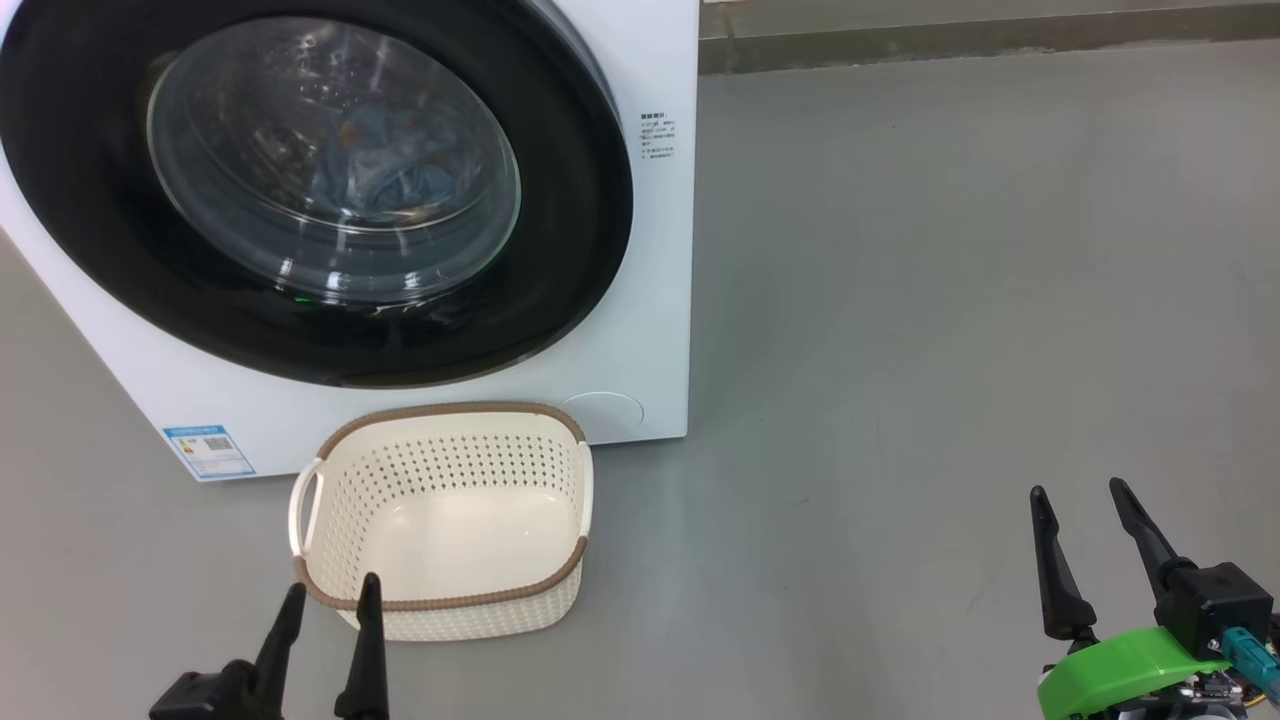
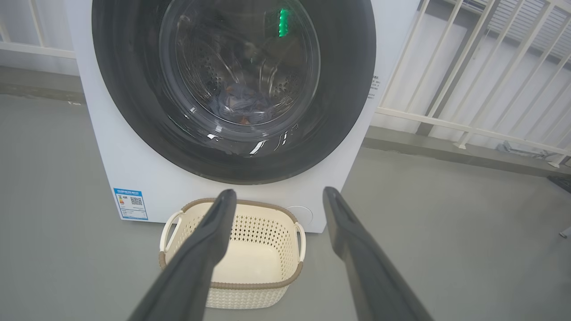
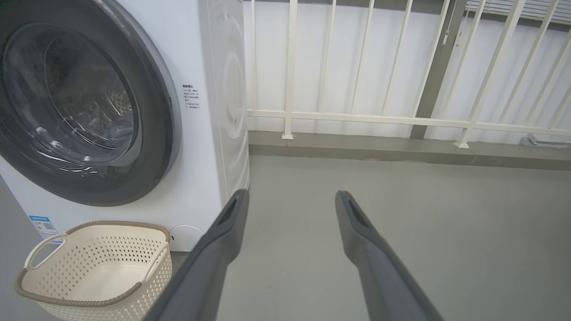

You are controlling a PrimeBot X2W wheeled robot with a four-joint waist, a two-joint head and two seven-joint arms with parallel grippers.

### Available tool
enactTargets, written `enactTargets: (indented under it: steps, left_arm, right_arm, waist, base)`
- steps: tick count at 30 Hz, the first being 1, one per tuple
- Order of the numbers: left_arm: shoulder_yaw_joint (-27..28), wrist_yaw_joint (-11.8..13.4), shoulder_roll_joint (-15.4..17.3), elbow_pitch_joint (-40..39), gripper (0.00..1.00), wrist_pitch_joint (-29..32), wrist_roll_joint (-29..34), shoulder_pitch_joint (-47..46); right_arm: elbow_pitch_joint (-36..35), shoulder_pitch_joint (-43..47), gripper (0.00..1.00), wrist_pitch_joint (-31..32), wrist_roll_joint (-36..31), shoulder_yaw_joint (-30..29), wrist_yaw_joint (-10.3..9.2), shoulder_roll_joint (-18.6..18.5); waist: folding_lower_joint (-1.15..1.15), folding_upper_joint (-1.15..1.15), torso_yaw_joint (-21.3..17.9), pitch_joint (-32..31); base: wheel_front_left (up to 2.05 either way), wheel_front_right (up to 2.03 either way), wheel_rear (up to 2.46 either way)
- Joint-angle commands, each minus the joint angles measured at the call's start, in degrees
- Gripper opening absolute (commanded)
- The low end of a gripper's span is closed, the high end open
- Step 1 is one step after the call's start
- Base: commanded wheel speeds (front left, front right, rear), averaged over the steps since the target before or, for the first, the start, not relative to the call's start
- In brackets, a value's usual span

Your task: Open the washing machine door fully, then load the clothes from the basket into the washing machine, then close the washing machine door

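Clothes [image 1: 385,175] lie behind the closed washing machine door [image 1: 570,210].

My head camera looks steeply down on the cream perforated plastic basket [image 1: 450,470]. Both my wrist cameras face it from lower, and all three share the big white washing machine [image 2: 120,151].

I see a bare laundry corner, maybe a balcony: a washing machine [image 1: 652,330] on grey floor [image 1: 950,300] beside white railing [image 3: 357,118].

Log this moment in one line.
door: shut | clothes: inside washer | basket: empty | left tool: open, empty | right tool: open, empty
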Motion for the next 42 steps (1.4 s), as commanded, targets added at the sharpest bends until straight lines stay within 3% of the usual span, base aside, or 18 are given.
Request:
enactTargets:
  steps: [1,24,25,26,35,42]
  left_arm:
    - [1.86,-0.15,0.66,-1.01,1.0,-0.37,-0.31,-1.01]
    - [2.43,-0.15,0.91,-2.01,1.0,-0.37,-1.45,-0.78]
    - [2.6,-0.15,0.91,-2.23,0.0,-0.37,-1.53,-0.74]
    - [0.4,0.01,-0.1,0.35,0.0,0.03,-1.12,0.15]
    - [0.61,0.01,-0.31,1.45,0.0,1.19,-5.46,0.29]
    - [1.04,0.0,-0.14,1.58,0.0,2.27,-9.62,-0.22]
  right_arm:
    - [-1.26,-0.98,1.0,-0.26,0.05,1.5,-0.34,-0.29]
    - [-0.84,-1.11,1.0,-0.26,0.68,2.11,-0.34,-0.29]
    - [-0.84,-1.13,0.0,-0.26,0.69,2.16,-0.34,-0.29]
    - [1.54,0.09,0.0,0.01,0.51,0.38,0.01,0.18]
    - [3.31,0.03,0.0,1.77,5.71,0.08,-0.01,0.46]
    - [3.07,0.07,0.0,2.64,11.02,0.71,-0.03,0.41]
  waist:
    - [0.0,0.0,-0.03,0.04]
    - [0.0,0.0,0.39,0.12]
    - [0.0,0.0,0.39,0.12]
    - [0.0,0.0,0.4,0.11]
    - [0.13,0.0,0.36,0.06]
    - [0.0,0.0,0.31,0.28]
  base:
    - [0.0,0.0,0.0]
    - [0.0,0.0,0.0]
    - [0.0,0.0,0.0]
    - [0.0,0.0,0.0]
    - [0.0,0.0,0.0]
    - [0.0,0.0,0.0]
